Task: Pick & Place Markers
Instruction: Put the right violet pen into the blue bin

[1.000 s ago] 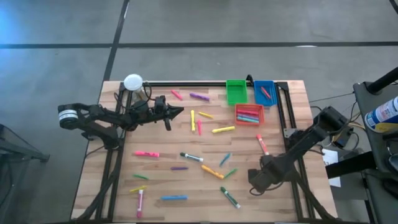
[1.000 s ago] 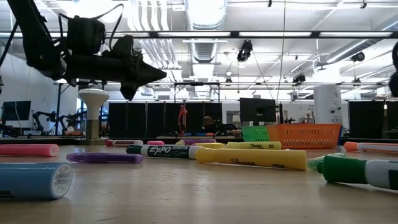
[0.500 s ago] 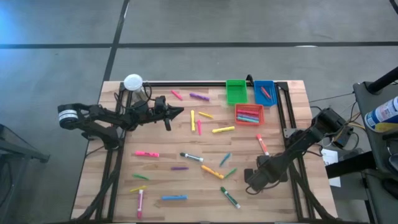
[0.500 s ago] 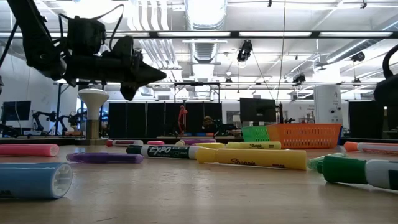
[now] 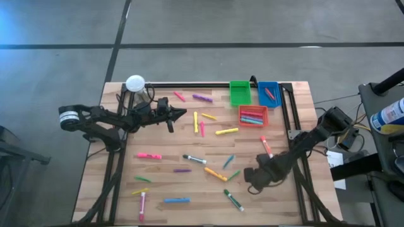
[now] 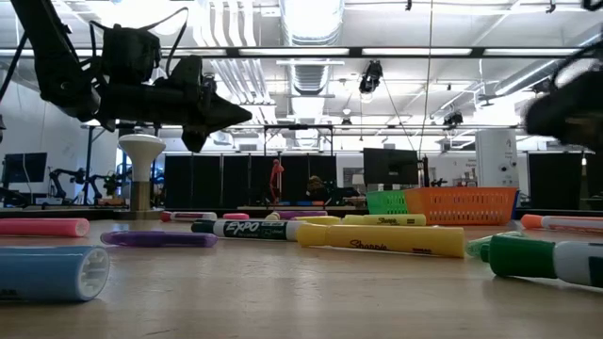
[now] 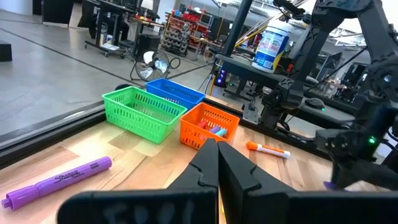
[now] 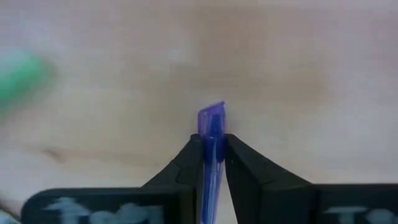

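Observation:
Many markers lie scattered flat on the wooden table [image 5: 158, 195], among them a yellow one [image 5: 226, 132], a pink one [image 5: 148, 156] and a green one [image 5: 233, 200]. My right gripper [image 5: 254, 180] stands over the table's near right part, shut on a purple-blue marker [image 8: 211, 124]. In the low view only part of its arm shows, a blur [image 6: 565, 113] well above the table top. My left gripper [image 5: 183, 113] hangs shut over the far left part with nothing in it; its fingers [image 7: 217, 149] touch each other. My right gripper pinches the purple-blue marker between its two fingers, which lie along it. One end of the marker [image 8: 211, 113] sticks out a little past the fingertips. The rest of its barrel runs back between the fingers and out of the wrist view.
Three small bins stand at the far right: green [image 5: 239, 93], blue [image 5: 268, 93] and red-orange [image 5: 252, 116], the last two holding markers. A white round-topped stand [image 5: 134, 83] is at the far left corner. A black rail [image 5: 189, 85] runs along the far edge.
My right gripper has gone a little toward the table's left edge and away from the near edge. In the low view part of its arm has come into sight at the upper right, blurred by motion. My left arm has kept still.

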